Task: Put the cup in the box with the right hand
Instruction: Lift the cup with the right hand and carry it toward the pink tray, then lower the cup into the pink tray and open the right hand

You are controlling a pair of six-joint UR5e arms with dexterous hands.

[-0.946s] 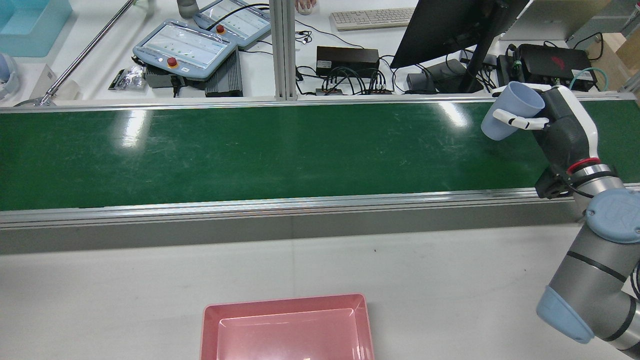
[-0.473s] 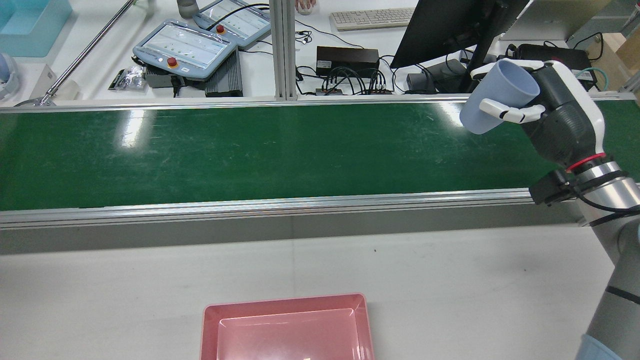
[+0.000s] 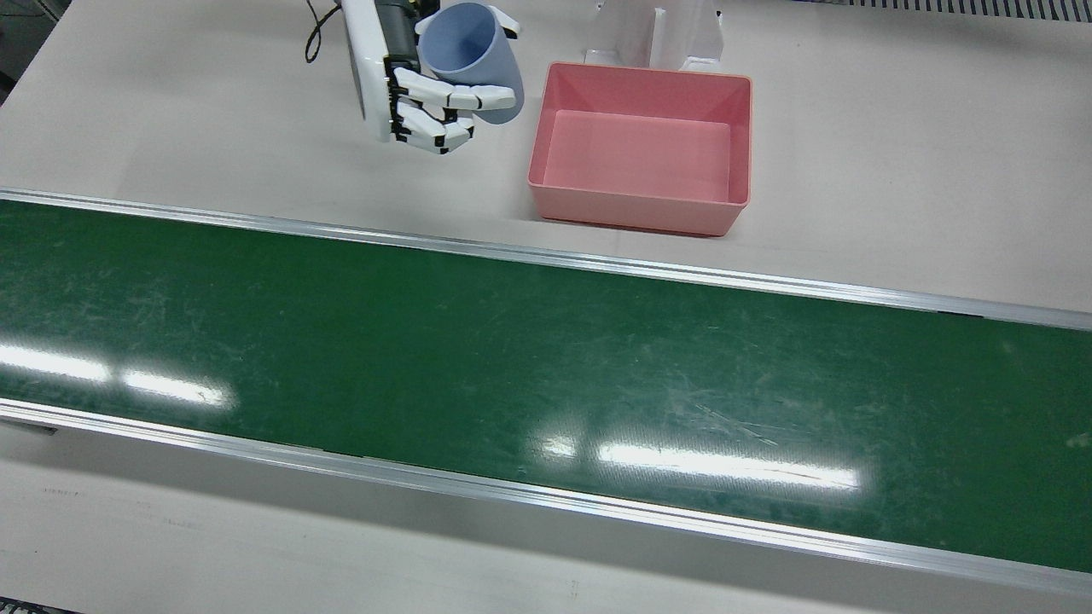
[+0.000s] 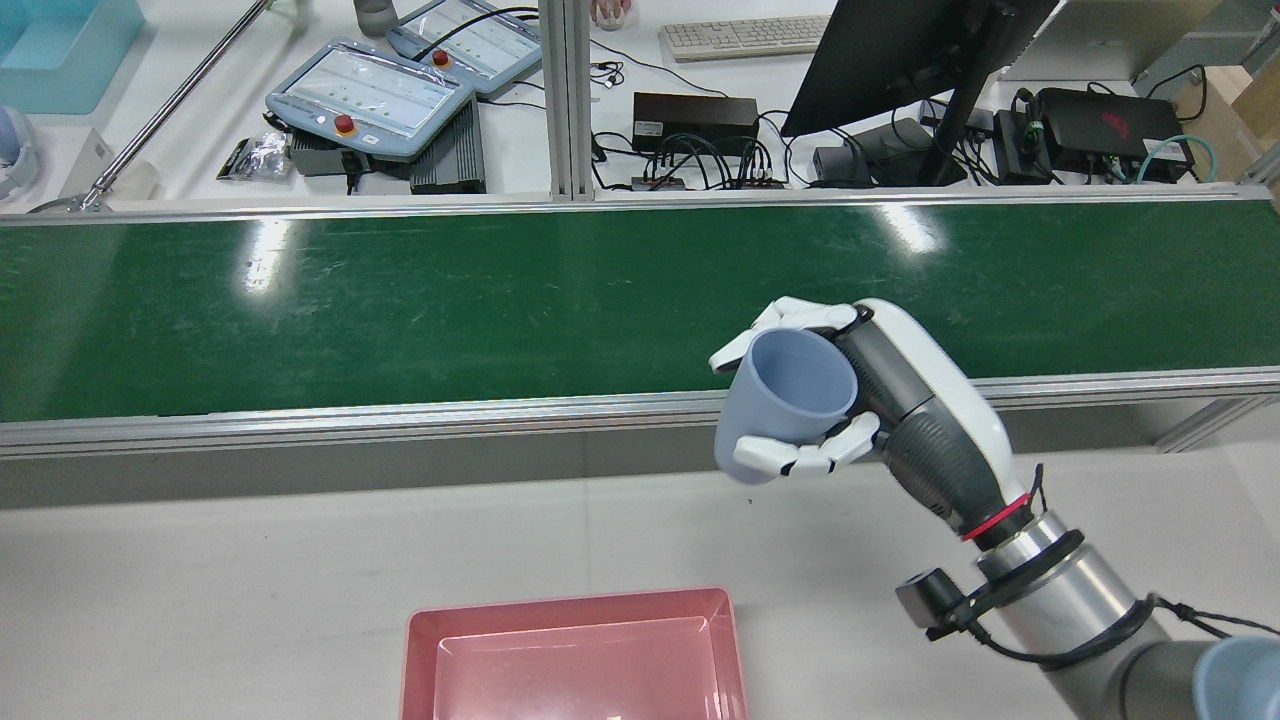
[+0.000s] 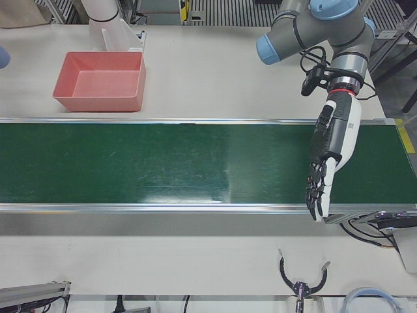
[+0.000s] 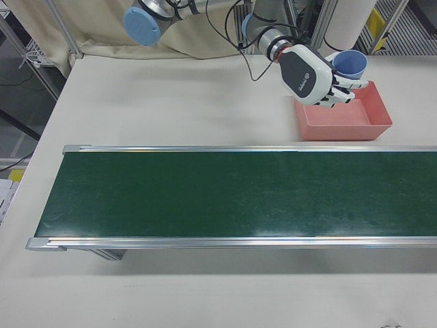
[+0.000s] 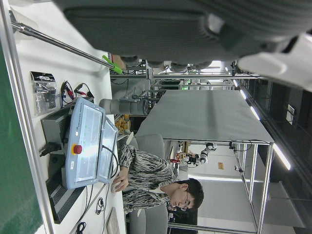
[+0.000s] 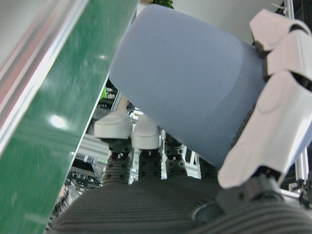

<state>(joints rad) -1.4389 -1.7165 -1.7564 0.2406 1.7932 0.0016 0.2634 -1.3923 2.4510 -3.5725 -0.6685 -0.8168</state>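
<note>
table (image 3: 171, 128): white | on it: pink box (image 3: 640, 145), green conveyor belt (image 3: 512, 358)

Right hand (image 4: 860, 400) with cup (image 4: 785, 405) now sits much closer to the robot than 0.5 s ago: off the belt's (image 4: 400, 300) far right edge, now over the belt's near rail, higher and more toward centre, nearer the box (image 4: 575, 650). Cup mouth now faces the rear camera more. Arm now enters from the bottom right corner.

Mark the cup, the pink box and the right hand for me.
cup (image 4: 775, 425), rear view, outer wall under the rim
pink box (image 3: 638, 213), front view, near side wall
right hand (image 6: 308, 74), right-front view, back of the hand
</note>
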